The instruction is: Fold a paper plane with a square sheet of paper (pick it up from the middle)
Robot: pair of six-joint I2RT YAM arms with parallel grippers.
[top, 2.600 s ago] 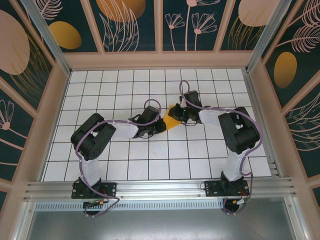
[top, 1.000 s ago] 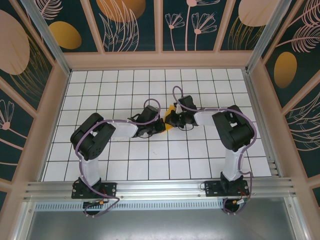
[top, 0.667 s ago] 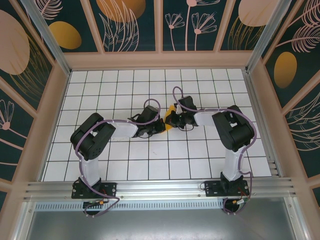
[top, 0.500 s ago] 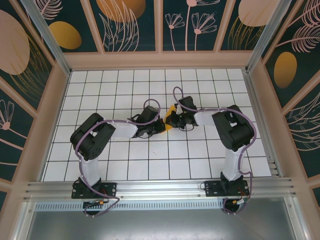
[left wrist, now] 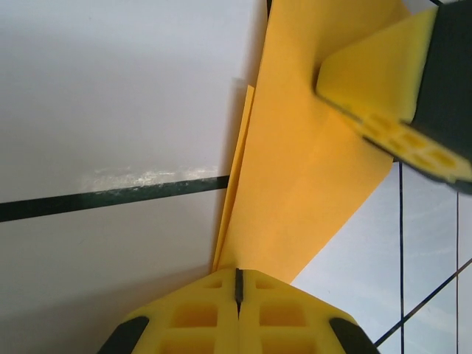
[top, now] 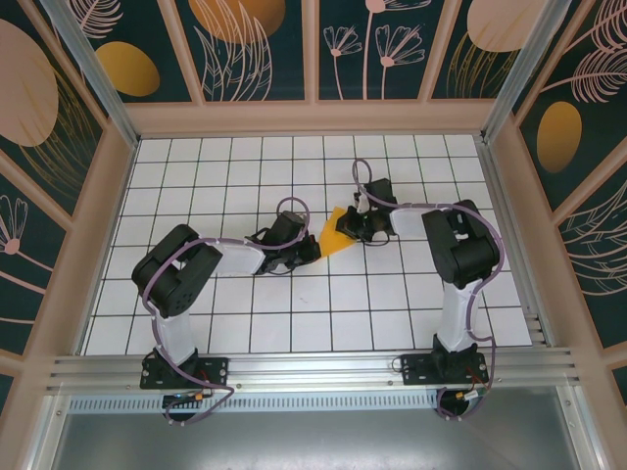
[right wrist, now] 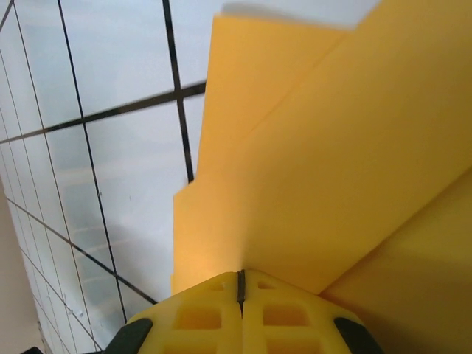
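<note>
Creasing appears in hand: the orange-yellow, partly folded square sheet of paper (top: 336,240) lies at the centre of the white gridded counter (top: 196,323). Left gripper (left wrist: 237,276) and right gripper (right wrist: 240,276), each pressed together, bear on it. Next fold calls for gripping a free edge.

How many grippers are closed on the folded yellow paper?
2. The left gripper pinches the folded yellow paper at its near-left corner; the right gripper pinches its right side.
</note>
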